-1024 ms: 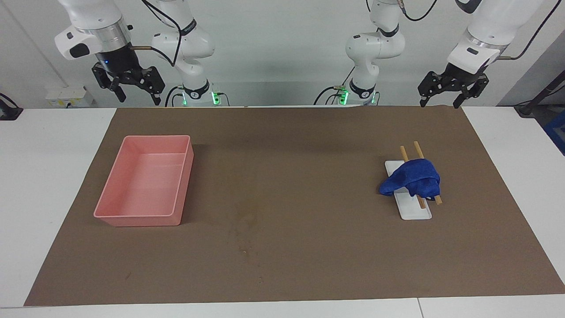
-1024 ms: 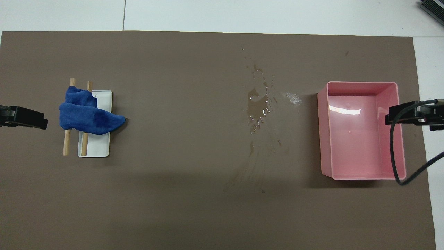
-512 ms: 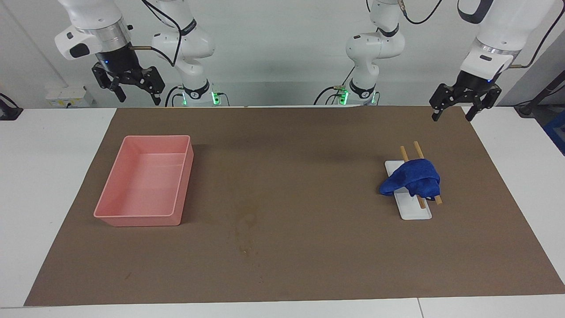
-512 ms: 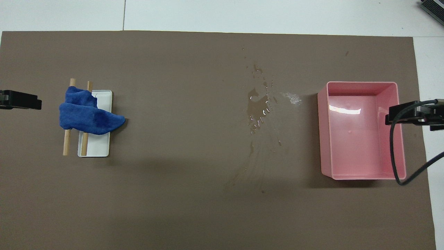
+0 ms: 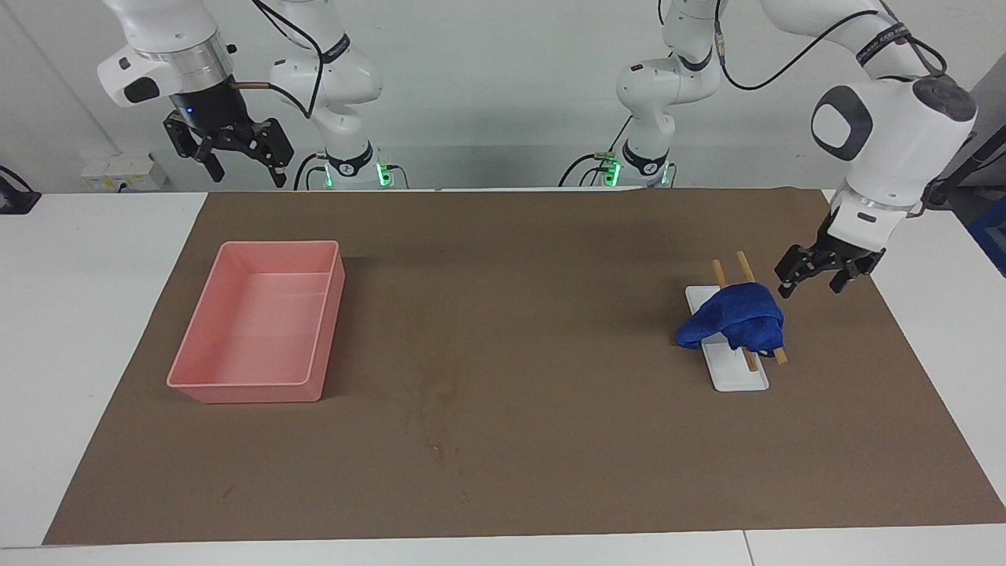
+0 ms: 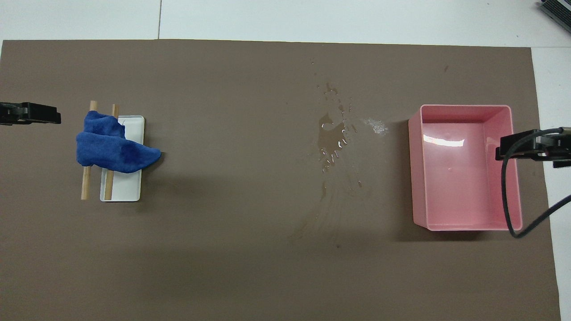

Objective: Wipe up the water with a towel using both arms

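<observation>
You had the right gripper (image 5: 236, 161) raised above the brown mat (image 5: 550, 440) by the pink tray (image 5: 256, 385), its fingers spread apart and holding nothing; that arm waited. The tray sat on the mat toward the right arm's end of the table.

Near the middle of the mat your water (image 6: 332, 138) lay as a glistening puddle with droplets scattered round it and faint streaks trailing toward the robots, beside the tray but apart from it. In the facing view it showed only as a faint darker blotch (image 5: 440, 393).

Toward the left arm's end, your towel (image 5: 735, 322) lay bunched across two wooden sticks (image 5: 745, 266), one on a small white plate (image 5: 739, 377) and the other beside it. One corner of the cloth drooped onto the mat.

Your left gripper (image 5: 817, 277) hung well above the table near the towel, on the side toward the left arm's end of the table, over the mat. Its fingers stood apart and empty, clear of the cloth.
</observation>
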`<state>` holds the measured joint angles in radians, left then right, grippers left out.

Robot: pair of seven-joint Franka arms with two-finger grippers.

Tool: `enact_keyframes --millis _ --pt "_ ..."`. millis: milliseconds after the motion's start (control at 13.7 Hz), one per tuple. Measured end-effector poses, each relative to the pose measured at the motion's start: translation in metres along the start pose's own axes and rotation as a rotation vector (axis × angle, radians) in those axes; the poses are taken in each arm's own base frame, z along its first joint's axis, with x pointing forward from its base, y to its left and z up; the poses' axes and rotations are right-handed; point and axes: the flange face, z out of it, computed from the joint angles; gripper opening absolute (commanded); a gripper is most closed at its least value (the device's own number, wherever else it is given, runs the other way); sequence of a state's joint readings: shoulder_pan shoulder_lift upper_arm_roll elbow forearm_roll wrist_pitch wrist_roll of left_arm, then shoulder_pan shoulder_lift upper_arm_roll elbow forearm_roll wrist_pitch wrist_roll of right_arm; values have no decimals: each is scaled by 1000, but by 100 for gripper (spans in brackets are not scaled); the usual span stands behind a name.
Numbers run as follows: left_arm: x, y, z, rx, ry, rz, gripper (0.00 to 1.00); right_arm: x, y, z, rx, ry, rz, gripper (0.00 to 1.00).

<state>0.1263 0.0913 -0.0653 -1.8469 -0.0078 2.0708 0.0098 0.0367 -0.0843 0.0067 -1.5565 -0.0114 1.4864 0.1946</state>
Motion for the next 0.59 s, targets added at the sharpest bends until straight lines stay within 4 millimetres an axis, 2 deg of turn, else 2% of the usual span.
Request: enact_keyframes --millis 220,293,512,585 --pt "-20 12 31 -1 -19 -21 98 0 0 0 0 0 0 100" --pt "-25 14 34 -1 -25 -21 96 0 0 0 0 0 0 100" --pt "-35 15 40 1 -28 -21 79 0 0 0 0 0 0 100" --pt "-36 16 42 1 -26 -19 79 0 0 0 0 0 0 100"
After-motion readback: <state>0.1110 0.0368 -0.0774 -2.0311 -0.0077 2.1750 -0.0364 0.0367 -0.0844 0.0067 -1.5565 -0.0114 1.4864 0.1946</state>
